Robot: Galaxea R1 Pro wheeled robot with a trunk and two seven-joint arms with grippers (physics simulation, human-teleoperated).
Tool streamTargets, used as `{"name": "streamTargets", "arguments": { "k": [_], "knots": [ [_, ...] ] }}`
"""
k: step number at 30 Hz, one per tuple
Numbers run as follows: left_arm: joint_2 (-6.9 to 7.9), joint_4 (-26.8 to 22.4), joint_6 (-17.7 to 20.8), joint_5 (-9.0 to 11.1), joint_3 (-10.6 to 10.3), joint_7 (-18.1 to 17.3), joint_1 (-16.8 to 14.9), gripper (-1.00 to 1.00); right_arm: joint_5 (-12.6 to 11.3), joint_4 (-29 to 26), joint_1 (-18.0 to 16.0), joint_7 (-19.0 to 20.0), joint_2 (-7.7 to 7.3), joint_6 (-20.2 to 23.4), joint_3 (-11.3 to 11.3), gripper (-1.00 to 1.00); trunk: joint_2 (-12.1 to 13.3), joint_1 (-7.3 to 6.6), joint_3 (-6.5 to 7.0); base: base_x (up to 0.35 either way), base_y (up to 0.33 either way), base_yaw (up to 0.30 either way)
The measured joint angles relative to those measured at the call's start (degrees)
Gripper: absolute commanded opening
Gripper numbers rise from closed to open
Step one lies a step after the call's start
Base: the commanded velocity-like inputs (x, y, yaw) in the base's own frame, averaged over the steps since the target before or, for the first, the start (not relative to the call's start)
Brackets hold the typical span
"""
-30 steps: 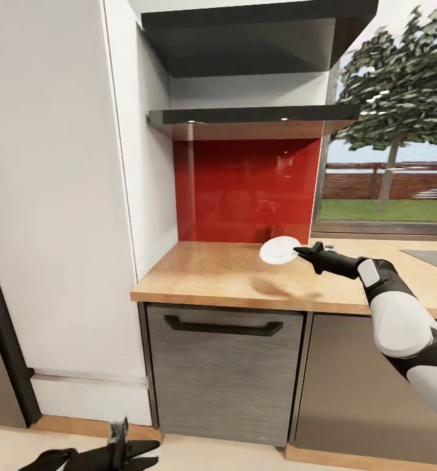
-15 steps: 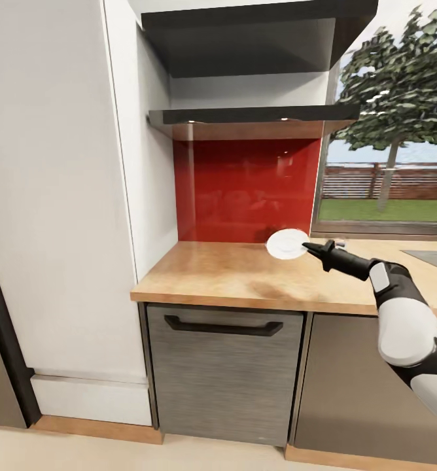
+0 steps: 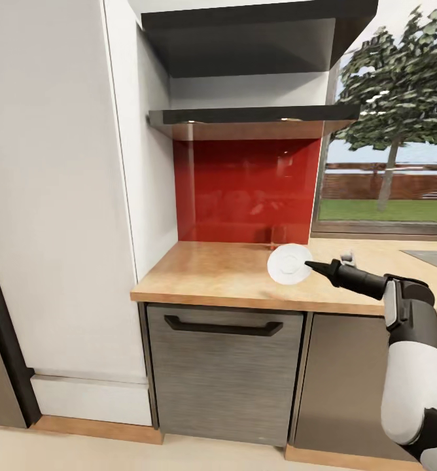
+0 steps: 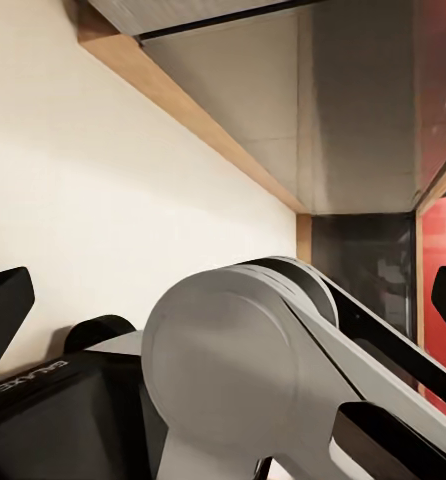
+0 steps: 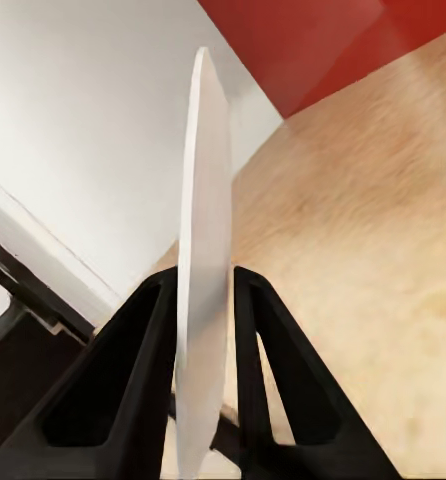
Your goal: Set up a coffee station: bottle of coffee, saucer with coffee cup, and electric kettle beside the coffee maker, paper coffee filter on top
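**Saucer held on edge above the counter**

The saucer (image 3: 288, 263) is pinched at its rim by the right gripper (image 3: 312, 266), the two fingers (image 5: 143, 350) pressed against opposite faces of the disc. It is carried tilted, face toward the camera, over the counter (image 3: 225, 275), at about 3 o'clock of the bare wood patch before the red backsplash (image 3: 244, 190). The coffee maker is not seen here. The saucer is judged stiff, light, glazed and slippery, and breakable if dropped. A rim pinch is judged apt to pivot; a deeper hold across the rim would be steadier. The left gripper is open and empty in its wrist view.
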Motion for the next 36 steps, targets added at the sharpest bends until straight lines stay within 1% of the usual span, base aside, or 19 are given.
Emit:
{"name": "streamTargets", "arguments": {
  "k": [2,8,14,16,18,22,26,33,35,36],
  "knots": [
    [-0.02,0.0,0.0,0.0,0.0,0.0,0.0,1.0,0.1,-2.3,1.1,1.5,0.06,0.1,0.2,-1.0,0.0,0.0,0.0,0.0,0.0,-0.025],
    [-0.04,0.0,0.0,0.0,0.0,0.0,0.0,1.0,0.1,-4.1,2.2,2.4,0.06,0.2,0.3,-1.0,0.0,0.0,0.0,0.0,0.0,-0.141],
    [-0.04,0.0,0.0,0.0,0.0,0.1,0.0,1.0,0.3,-4.0,2.4,2.4,0.12,0.2,0.3,-1.0,0.0,0.0,0.0,0.0,-0.081,-0.118],
    [-0.04,0.0,0.1,0.0,0.0,0.5,0.0,1.0,0.3,-4.0,2.4,2.4,0.15,0.2,0.3,-1.0,0.0,0.0,0.0,0.0,-0.237,-0.029],
    [-0.07,0.0,0.1,0.0,0.0,1.7,0.0,1.0,0.3,-3.9,2.5,2.4,0.13,0.2,0.3,-1.0,0.0,0.0,0.0,0.0,-0.187,-0.013],
    [-0.11,0.0,0.1,0.1,0.0,2.7,0.0,1.0,0.2,-3.9,2.6,2.5,0.11,0.2,0.3,-1.0,0.0,0.0,0.0,0.0,-0.063,-0.004],
    [-0.12,0.0,0.1,0.1,0.0,2.9,0.0,1.0,0.2,-4.0,2.6,2.5,0.15,0.2,0.3,-1.0,0.0,0.0,0.0,0.0,-0.041,-0.016],
    [-0.09,0.0,0.1,0.1,0.1,2.9,0.0,1.0,0.1,-4.0,2.6,2.5,0.17,0.2,0.3,-1.0,0.0,0.0,0.0,0.0,-0.05,-0.178],
    [-0.02,0.0,0.1,0.4,0.4,2.9,0.0,1.0,0.1,-3.9,2.6,2.5,0.16,0.2,0.3,-1.0,0.0,0.0,0.0,0.0,-0.007,-0.243],
    [0.08,0.0,0.1,1.3,0.6,3.0,0.0,1.0,0.1,-3.9,2.6,2.5,0.18,0.2,0.3,-1.0,0.0,0.0,0.0,0.0,-0.005,-0.247]
  ]
}}
